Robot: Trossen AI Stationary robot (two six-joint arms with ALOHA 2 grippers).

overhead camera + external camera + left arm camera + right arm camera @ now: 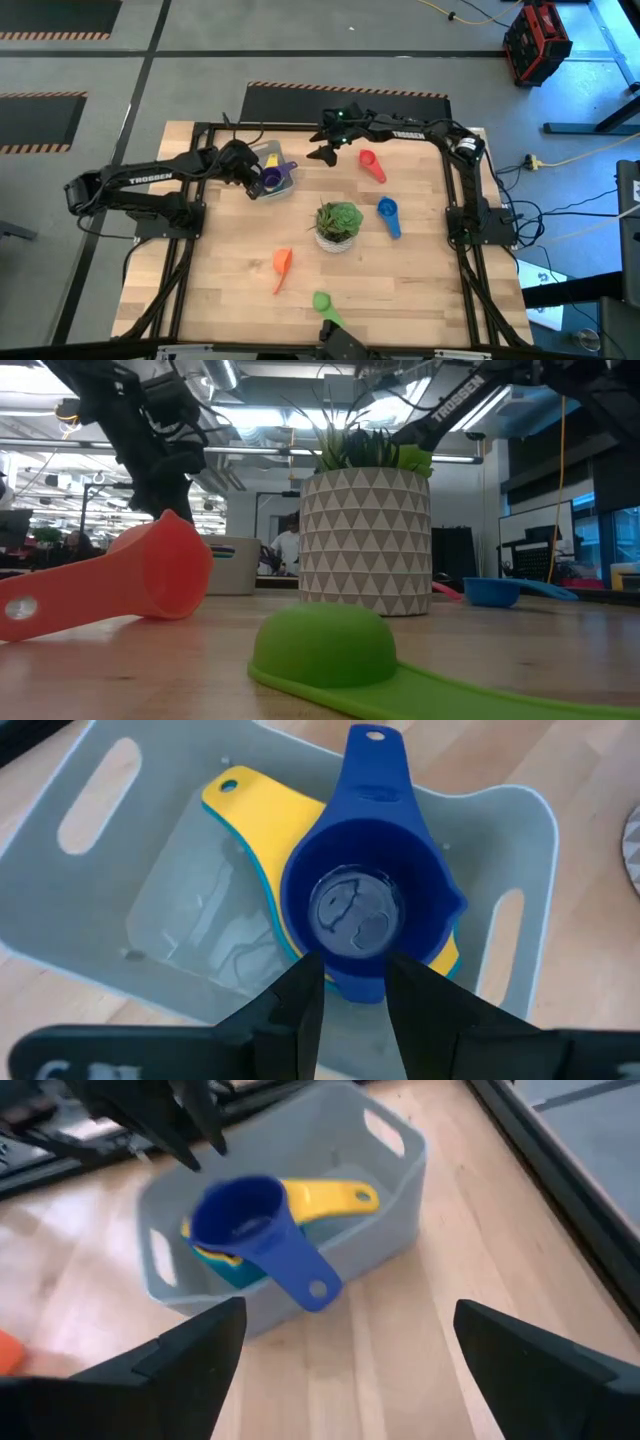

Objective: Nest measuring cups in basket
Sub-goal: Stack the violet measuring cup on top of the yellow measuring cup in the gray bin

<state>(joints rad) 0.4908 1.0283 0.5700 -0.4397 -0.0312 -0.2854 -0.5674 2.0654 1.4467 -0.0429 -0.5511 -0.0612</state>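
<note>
The grey basket (90, 900) stands at the table's far left and holds a yellow cup (265, 815) nested in a light blue one (215, 1260). Over them is a violet-blue cup (365, 910), its handle (310, 1285) reaching out over the basket's wall. My left gripper (355, 995) is part open at it. My right gripper (350, 1370) hovers open just right of the basket (272, 172), holding nothing. The red (372, 165), blue (388, 215), orange (281, 265) and green (325, 303) cups lie loose on the table. My left gripper's two fingers stand apart by the violet-blue cup's bowl wall (355, 982), on the side opposite the handle. The fingers slant down from the table's left. The cup sits open side up inside the basket's outline. Whether its bottom rests on the yellow cup, I cannot tell.
A white patterned pot with a green plant (338, 225) stands mid-table between the loose cups. In the low view the orange cup (110, 585) and green cup (330, 645) lie near the front edge. Black frame rails (460, 200) border the table.
</note>
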